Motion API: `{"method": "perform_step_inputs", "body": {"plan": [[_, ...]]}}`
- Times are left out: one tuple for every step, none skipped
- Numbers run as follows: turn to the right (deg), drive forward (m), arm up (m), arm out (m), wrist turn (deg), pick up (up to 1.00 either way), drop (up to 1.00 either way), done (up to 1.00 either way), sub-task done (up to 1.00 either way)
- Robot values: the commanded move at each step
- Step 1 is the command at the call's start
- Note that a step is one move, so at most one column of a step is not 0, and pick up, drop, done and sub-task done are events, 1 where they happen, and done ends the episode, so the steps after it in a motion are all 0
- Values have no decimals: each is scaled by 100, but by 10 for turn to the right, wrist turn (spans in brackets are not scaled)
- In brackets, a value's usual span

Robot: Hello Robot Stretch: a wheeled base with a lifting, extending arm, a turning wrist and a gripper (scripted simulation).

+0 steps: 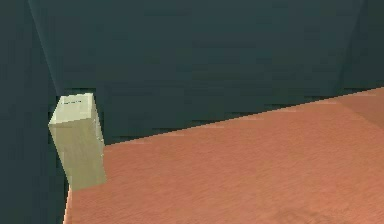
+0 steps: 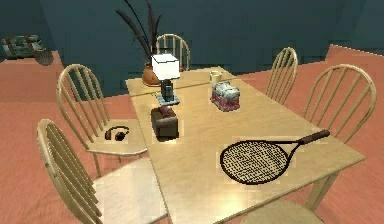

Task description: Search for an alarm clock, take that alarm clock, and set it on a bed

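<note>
A light wooden dining table (image 2: 300, 125) stands in the arm side view. On it near the left edge is a small dark red-brown boxy thing (image 2: 165, 122). Farther back sits a small pale blocky thing with coloured marks (image 2: 227, 95). I cannot tell whether either one is an alarm clock. Behind the dark box a white-shaded thing on a dark stand (image 2: 166, 70) rises upright.
A black tennis racket (image 2: 262, 158) lies on the table's near part, and a dark leafy plant (image 2: 140, 25) stands at its back. Several wooden spindle chairs (image 2: 85, 100) ring the table; one seat bears a dark ring-shaped thing (image 2: 119, 133). A pale box (image 1: 80, 137) stands by the dark teal wall.
</note>
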Motion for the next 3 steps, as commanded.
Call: {"method": "perform_step_inputs", "body": {"plan": [[0, 0, 34, 0, 0, 0, 0, 0, 0], [0, 0, 0, 50, 0, 0, 0, 0, 0], [0, 0, 0, 0, 450, 0, 0, 0, 0]]}}
